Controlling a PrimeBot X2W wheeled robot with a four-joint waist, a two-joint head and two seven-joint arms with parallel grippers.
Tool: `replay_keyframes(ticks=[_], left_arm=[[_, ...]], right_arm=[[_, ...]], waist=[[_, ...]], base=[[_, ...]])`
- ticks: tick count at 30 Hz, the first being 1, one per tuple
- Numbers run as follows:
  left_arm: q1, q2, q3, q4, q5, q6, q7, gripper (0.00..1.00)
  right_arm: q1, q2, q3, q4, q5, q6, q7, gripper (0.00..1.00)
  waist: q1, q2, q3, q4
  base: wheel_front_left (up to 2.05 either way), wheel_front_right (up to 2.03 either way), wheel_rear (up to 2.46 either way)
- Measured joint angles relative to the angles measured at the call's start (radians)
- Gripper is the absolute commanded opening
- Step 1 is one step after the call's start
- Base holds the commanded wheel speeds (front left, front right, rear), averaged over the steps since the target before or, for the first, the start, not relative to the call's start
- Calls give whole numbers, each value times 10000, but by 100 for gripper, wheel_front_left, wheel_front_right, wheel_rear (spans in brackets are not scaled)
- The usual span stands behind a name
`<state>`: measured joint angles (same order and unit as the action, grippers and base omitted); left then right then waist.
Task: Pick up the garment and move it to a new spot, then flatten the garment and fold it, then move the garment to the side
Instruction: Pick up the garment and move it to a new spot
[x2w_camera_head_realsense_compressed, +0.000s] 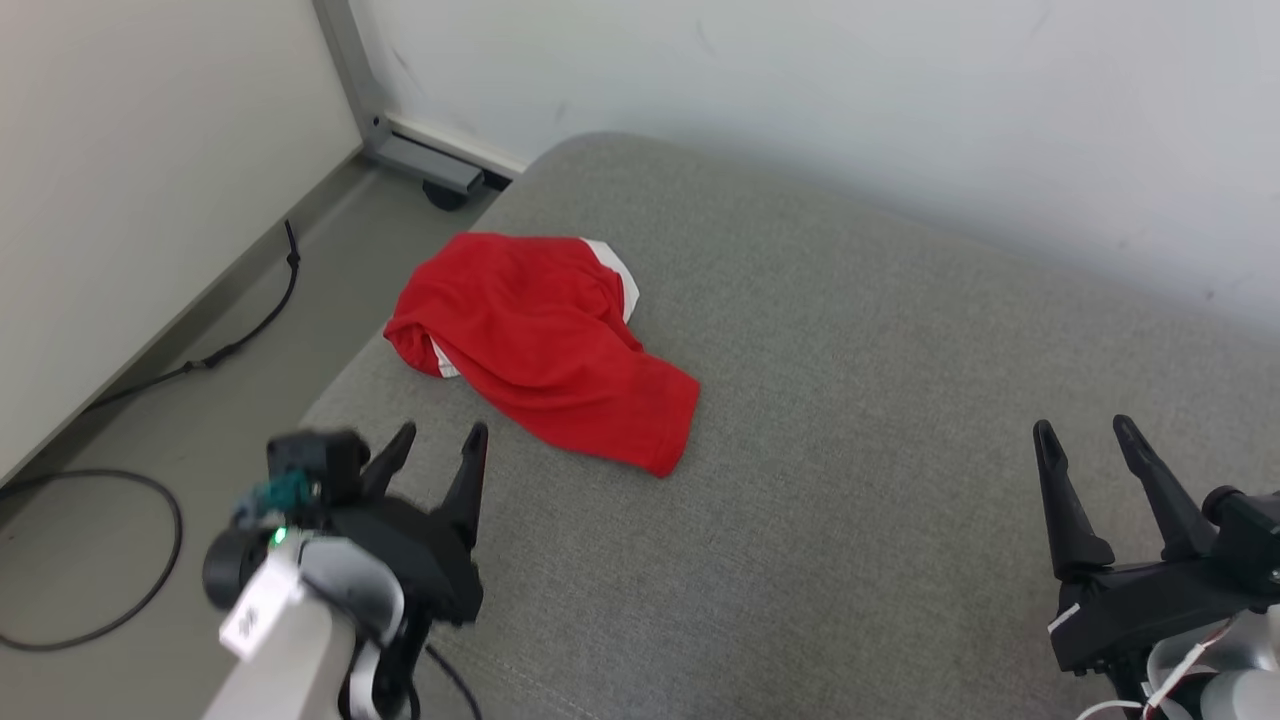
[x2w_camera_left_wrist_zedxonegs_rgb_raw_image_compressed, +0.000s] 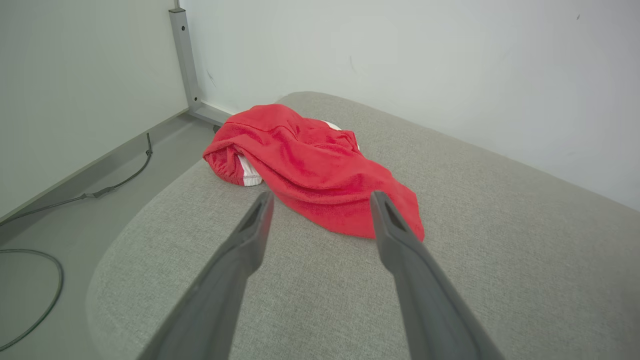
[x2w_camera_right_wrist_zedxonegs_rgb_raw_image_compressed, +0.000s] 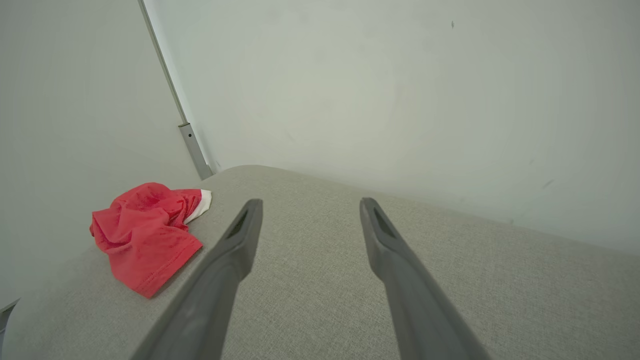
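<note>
Jaws on both arms are hovering wide and empty, the left pair aiming at the crumpled red fabric garment (x2w_camera_head_realsense_compressed: 540, 340), seemingly readying its pickup.

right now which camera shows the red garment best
The left wrist view: the red garment sits close and large, its folds and white trim clear. The head view shows it whole from above, crumpled near the left edge of the grey cushion. The right wrist view has it small, far to the left.
</note>
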<state>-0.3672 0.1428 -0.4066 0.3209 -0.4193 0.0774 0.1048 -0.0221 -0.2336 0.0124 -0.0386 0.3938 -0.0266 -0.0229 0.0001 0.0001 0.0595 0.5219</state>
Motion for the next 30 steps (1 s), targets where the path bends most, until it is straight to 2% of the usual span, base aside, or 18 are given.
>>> replay_keyframes(ticks=[5, 12, 24, 30], left_arm=[[-1177, -119, 234, 1066, -571, -161, 1181, 100], [-2871, -232, 587, 2098, -1014, -159, 2391, 100], [-4572, -263, 1118, 3515, -1290, -58, 3547, 100], [-5396, -464, 1154, 4514, -1473, 96, 3973, 100]], right_arm=[[149, -322, 63, -997, -374, -13, 362, 100], [191, -1070, -31, -2330, -759, -88, 1066, 100], [-248, -1854, -366, -4199, -1101, -100, 2284, 100], [-549, -2042, -462, -4335, -1137, -100, 2625, 100]], waist=[[0, 0, 526, -83], [1, 1, 1391, -451], [2, 1, 3078, -1224], [3, 2, 3927, -1448]], base=[[0, 0, 0], [0, 0, 0], [0, 0, 0], [0, 0, 0]])
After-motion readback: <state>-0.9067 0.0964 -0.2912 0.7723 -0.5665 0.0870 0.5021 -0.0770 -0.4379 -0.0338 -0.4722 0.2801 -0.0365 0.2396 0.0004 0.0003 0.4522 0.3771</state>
